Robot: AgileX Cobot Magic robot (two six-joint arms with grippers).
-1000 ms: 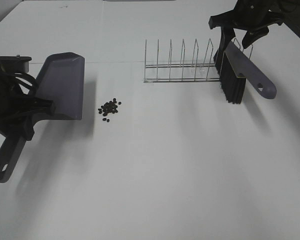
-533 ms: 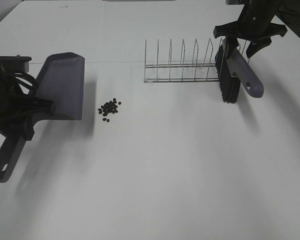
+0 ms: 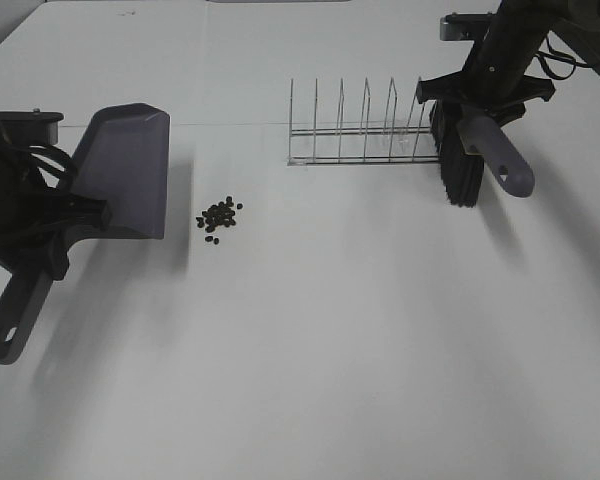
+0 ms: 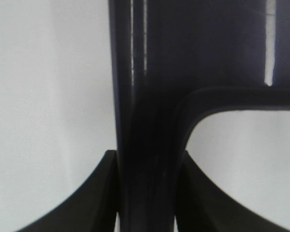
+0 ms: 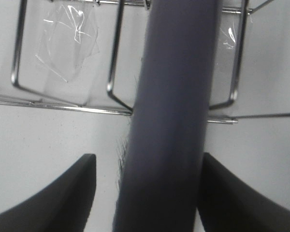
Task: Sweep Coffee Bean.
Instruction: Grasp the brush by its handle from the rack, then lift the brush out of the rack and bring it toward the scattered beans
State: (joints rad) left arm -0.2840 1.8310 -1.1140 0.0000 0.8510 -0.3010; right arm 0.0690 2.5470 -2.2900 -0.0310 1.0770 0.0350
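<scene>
The coffee beans (image 3: pixel 218 215) lie in a small loose cluster on the white table, just right of the dustpan. My left gripper (image 3: pixel 58 228) is shut on the grey dustpan's handle (image 4: pixel 147 145); the dustpan (image 3: pixel 130 165) sits at the far left with its open edge next to the beans. My right gripper (image 3: pixel 485 95) is closing on the brush's grey handle (image 5: pixel 171 121) at the back right. The brush (image 3: pixel 460 165) hangs with its black bristles down, at the right end of the wire rack.
A wire rack (image 3: pixel 360 130) with several upright loops stands at the back centre; its wires (image 5: pixel 63 104) and a scrap of clear tape show behind the brush in the right wrist view. Bare table lies between the beans and the brush.
My right gripper has turned and come down at the brush; its handle has swung in closer to the bristles. The left arm, dustpan and beans have not moved.
</scene>
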